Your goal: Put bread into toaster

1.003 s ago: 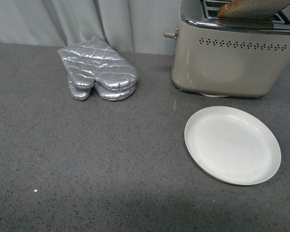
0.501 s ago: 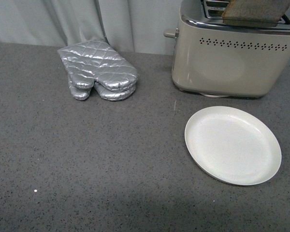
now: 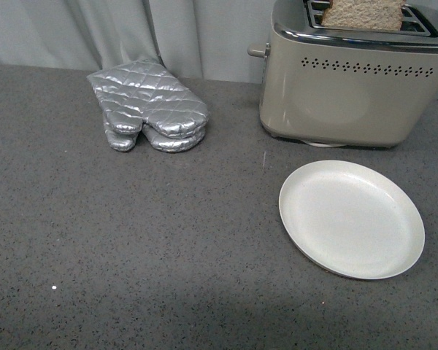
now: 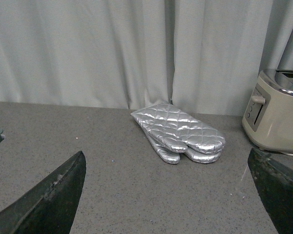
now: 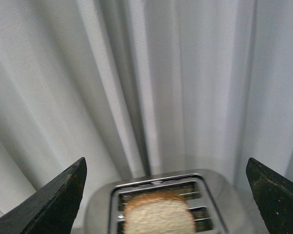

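You see the grey tabletop (image 3: 131, 255) carrying the toaster (image 3: 350, 87), a white plate (image 3: 350, 219) just before it and silver oven mitts (image 3: 150, 109) well apart. The bread (image 3: 361, 14) stands in a toaster slot. Left tool (image 4: 168, 195) and right tool (image 5: 166, 195) both hang released, holding nothing

One toaster (image 3: 350, 84), one bread slice (image 3: 362, 14), one plate (image 3: 352, 219), two stacked oven mitts (image 3: 150, 109).

The bread (image 3: 363, 14) stands in the toaster (image 3: 350, 87), its lower part hidden inside the slot and its top cut by the frame's edge. The toaster's right end runs out of view. In the right wrist view the bread is blurred.
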### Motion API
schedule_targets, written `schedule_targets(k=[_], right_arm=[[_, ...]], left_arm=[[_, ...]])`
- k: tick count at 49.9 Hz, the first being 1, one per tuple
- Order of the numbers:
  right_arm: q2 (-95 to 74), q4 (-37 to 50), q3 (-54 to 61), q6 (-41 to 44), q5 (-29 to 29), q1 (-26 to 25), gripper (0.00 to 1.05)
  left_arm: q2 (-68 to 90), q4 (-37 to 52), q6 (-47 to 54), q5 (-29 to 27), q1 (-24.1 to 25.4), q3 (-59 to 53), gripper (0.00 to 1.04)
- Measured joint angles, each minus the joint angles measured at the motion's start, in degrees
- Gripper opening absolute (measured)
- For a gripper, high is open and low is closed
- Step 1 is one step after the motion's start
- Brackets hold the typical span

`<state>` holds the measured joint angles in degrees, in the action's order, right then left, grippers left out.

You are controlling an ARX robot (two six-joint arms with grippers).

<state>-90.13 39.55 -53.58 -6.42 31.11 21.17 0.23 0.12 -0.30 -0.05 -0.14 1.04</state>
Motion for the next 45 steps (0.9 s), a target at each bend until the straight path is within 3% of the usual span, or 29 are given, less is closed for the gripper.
schedule_targets(k=[4, 15, 25, 27, 33, 38, 45], right_arm=[[4.5, 4.7, 8.2, 9.1, -1.5, -0.1, 0.95], [17.0, 7.6, 26.1, 18.7, -1.2, -0.3, 0.95], [29.3, 6.8, 40.7, 20.0, 6.7, 0.6, 0.95], [31.5, 6.2, 42.3, 18.8, 6.1, 0.1, 0.93], [39.6, 3.5, 47.4, 11.9, -11.5, -4.5, 0.74], [44.5, 0.6, 49.0, 8.7, -17.9, -7.5, 0.56], [49.3, -0.8, 51.4, 7.4, -21.3, -10.9, 0.28]], left_arm=[[0.0, 0.0, 0.0, 0.0, 0.0, 0.0, 0.98], [0.0, 0.0, 0.0, 0.0, 0.0, 0.0, 0.98], [0.0, 0.0, 0.0, 0.0, 0.0, 0.0, 0.98], [0.0, 0.0, 0.0, 0.0, 0.0, 0.0, 0.98], [0.0, 0.0, 0.0, 0.0, 0.0, 0.0, 0.98], [0.0, 0.0, 0.0, 0.0, 0.0, 0.0, 0.98], [0.0, 0.0, 0.0, 0.0, 0.0, 0.0, 0.98]])
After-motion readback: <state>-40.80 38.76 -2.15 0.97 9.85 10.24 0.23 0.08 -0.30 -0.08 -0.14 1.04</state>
